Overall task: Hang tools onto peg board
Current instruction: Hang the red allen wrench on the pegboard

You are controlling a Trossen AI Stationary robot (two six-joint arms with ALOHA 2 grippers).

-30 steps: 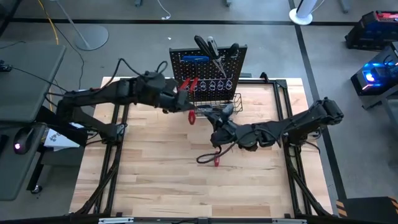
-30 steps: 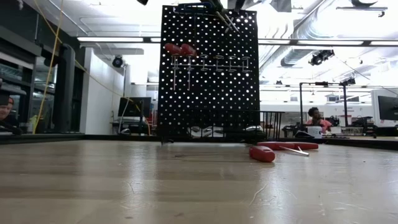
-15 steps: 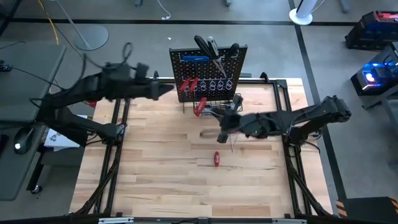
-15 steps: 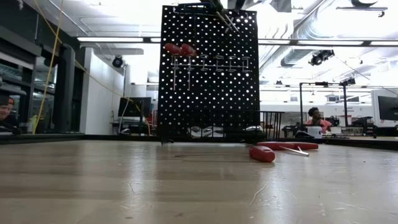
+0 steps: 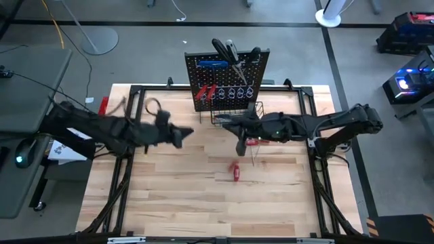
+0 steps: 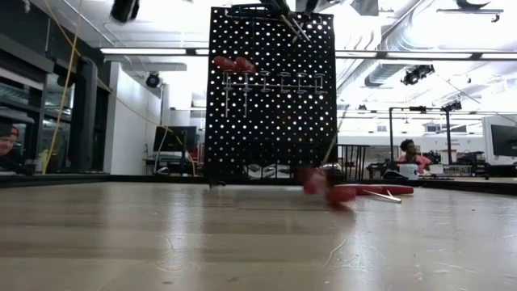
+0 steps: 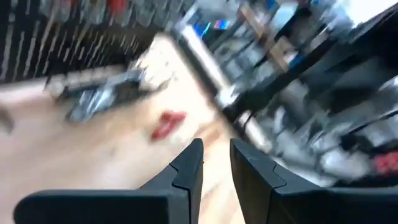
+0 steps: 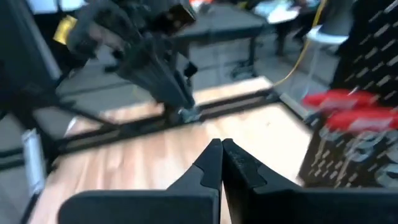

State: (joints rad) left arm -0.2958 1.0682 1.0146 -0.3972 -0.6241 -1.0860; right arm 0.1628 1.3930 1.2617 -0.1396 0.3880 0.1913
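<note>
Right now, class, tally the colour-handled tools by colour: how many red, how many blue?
Red-handled tools: 5 (two hung on the peg board, two lying on the table, one in the air just over it)
Blue T-handle key: 1
Total: 6

left arm (image 5: 108, 132): dark, jointed links, a thin black cable looping off it near the wrist
right arm (image 5: 319, 125): dark, chunky black segments, thicker at the elbow housing
left gripper (image 7: 216, 167): 2 black fingers (image 7: 186, 171), angular and wedge-shaped with stepped inner edges, on a flat black crossbar
right gripper (image 8: 222, 163): 2 black fingers (image 8: 208, 165) tapering to points, matte, rising from a broad black base
markings: none readable on either arm
</note>
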